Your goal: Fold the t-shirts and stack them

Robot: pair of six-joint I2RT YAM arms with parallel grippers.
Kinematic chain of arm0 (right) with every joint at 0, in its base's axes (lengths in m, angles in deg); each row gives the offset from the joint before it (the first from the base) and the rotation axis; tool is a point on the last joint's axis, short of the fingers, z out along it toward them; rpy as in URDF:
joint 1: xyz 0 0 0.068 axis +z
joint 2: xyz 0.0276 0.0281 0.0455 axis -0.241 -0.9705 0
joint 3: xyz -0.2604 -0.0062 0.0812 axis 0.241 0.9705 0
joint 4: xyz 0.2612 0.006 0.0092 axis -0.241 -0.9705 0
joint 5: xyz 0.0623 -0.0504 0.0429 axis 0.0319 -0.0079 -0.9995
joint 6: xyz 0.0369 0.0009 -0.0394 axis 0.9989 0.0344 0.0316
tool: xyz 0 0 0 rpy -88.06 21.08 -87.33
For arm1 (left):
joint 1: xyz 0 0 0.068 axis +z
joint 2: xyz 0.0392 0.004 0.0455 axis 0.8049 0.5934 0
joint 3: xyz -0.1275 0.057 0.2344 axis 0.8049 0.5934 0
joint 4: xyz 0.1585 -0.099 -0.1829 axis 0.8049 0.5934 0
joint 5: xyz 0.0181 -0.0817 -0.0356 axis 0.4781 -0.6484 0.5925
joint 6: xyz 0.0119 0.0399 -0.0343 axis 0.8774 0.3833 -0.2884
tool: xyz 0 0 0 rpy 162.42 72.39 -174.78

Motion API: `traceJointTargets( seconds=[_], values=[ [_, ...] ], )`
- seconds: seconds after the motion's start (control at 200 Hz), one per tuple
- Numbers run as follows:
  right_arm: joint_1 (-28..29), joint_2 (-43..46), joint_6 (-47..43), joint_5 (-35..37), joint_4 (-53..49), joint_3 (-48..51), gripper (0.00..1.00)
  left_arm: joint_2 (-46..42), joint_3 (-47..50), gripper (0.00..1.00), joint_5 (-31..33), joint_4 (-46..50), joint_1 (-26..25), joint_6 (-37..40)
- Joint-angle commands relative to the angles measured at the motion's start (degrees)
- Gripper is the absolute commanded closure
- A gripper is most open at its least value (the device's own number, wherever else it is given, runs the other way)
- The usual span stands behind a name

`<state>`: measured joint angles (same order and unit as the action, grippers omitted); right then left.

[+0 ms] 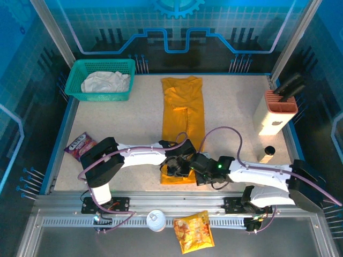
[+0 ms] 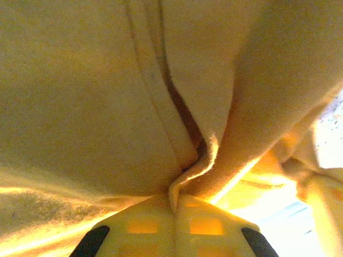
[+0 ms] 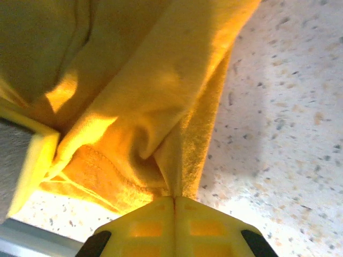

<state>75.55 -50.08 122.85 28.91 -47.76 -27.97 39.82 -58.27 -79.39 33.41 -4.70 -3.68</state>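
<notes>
A mustard t-shirt (image 1: 183, 115) lies folded into a long narrow strip down the middle of the table. Both grippers meet at its near end. My left gripper (image 1: 176, 167) is shut on the middle of the cloth's near part, and a fold of mustard cloth (image 2: 185, 184) is pinched between its jaws. My right gripper (image 1: 196, 165) is shut on the near right corner, with the hem (image 3: 174, 171) running down into its closed jaws. The off-white t-shirt (image 1: 105, 82) sits crumpled in the teal basket (image 1: 100, 96) at the back left.
A snack packet (image 1: 80, 145) lies by the left edge. A knife block (image 1: 277, 111) and a small dark-capped bottle (image 1: 268, 154) stand at the right. On the near rail lie a white cup (image 1: 156, 220) and an orange-yellow packet (image 1: 194, 231).
</notes>
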Motion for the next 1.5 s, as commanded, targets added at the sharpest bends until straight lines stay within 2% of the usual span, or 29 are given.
traceJointTargets(
  seconds=[0.0, 0.145, 0.27, 0.545, 0.711, 0.776, 0.856, 1.021, 1.091, 1.186, 1.226, 1.261, 1.271, 1.336, 1.396, 1.446, 1.476, 1.496],
  values=[
    [0.89, 4.85, 3.07, 2.38, -4.78, 0.38, 1.0, 0.63, 1.48, 1.0, -0.96, -0.47, -0.41, -1.38],
    [0.82, 9.58, 5.59, 2.56, -4.91, 3.95, 1.0, 0.7, 1.34, 1.0, -1.03, -0.5, -0.41, -1.22],
    [0.8, 9.86, 7.2, 2.15, -4.92, 5.88, 1.0, 0.86, 1.06, 1.0, -1.31, -0.4, -0.41, -0.91],
    [0.8, 9.18, 11.11, 4.43, -6.63, 7.98, 1.0, -0.44, 1.22, 0.85, -1.82, -0.18, -0.41, -0.72],
    [0.8, 10.71, 14.29, 5.36, -6.67, 9.81, 1.0, -2.31, 2.06, 0.56, -2.01, 0.13, -0.41, -0.47],
    [0.8, 11.15, 15.59, 5.54, -7.08, 10.3, 1.0, -3.12, 2.28, 0.5, -1.99, 0.43, -0.41, -0.32],
    [0.8, 11.76, 16.52, 6.04, -8.82, 10.16, 0.94, -4.41, 2.37, 0.48, -1.78, 1.28, -0.41, -0.05],
    [0.8, 15.02, 14.92, 9.01, -13.89, 7.14, 0.73, -9.21, 1.11, 0.46, 2.46, 7.37, -0.41, 1.97],
    [0.37, 17.01, 11.1, 10.47, -15.68, 4.51, 0.66, -12.96, 0.66, 0.4, 7.04, 10.29, -0.32, 3.94],
    [-1.11, 19.85, 0.17, 12.22, -15.89, -0.31, 0.56, -19.85, 0.7, 0.31, 15.22, 12.32, 0.2, 8.59],
    [-2.26, 20.9, -5.52, 12.95, -15.65, -2.44, 0.52, -22.69, 0.79, 0.21, 18.64, 12.04, 0.59, 11.71],
    [-3.44, 22.03, -10.81, 13.43, -14.82, -3.99, 0.47, -25.58, 0.79, 0.03, 21.79, 11.32, 0.88, 14.96],
    [-3.82, 22.33, -12.56, 13.5, -14.49, -4.4, 0.45, -26.27, 0.79, 0.01, 22.61, 10.95, 0.97, 16.13],
    [-6.32, 24.88, -24.1, 12.68, -10.45, -5.74, 0.37, -30.69, 0.92, 0.01, 27.27, 8.03, 1.26, 24.25],
    [-8.31, 27.46, -33.3, 10.8, -5.74, -5.71, 0.35, -34.21, 1.41, 0.01, 32.56, 4.43, 1.47, 30.97],
    [-10.06, 29.53, -39.38, 8.92, -1.93, -5.1, 0.42, -36.83, 2.57, 0.01, 35.17, 0.08, 1.99, 36.9],
    [-11.33, 30.48, -45.98, 4.39, 0.69, -4.52, 0.44, -38.2, 3.52, 0.01, 36.08, -2.94, 2.5, 40.75],
    [-12.11, 30.85, -50.19, 0.81, 1.74, -4.4, 0.42, -39.02, 4.19, 0.01, 36.76, -4.86, 2.89, 42.97]
  ],
)
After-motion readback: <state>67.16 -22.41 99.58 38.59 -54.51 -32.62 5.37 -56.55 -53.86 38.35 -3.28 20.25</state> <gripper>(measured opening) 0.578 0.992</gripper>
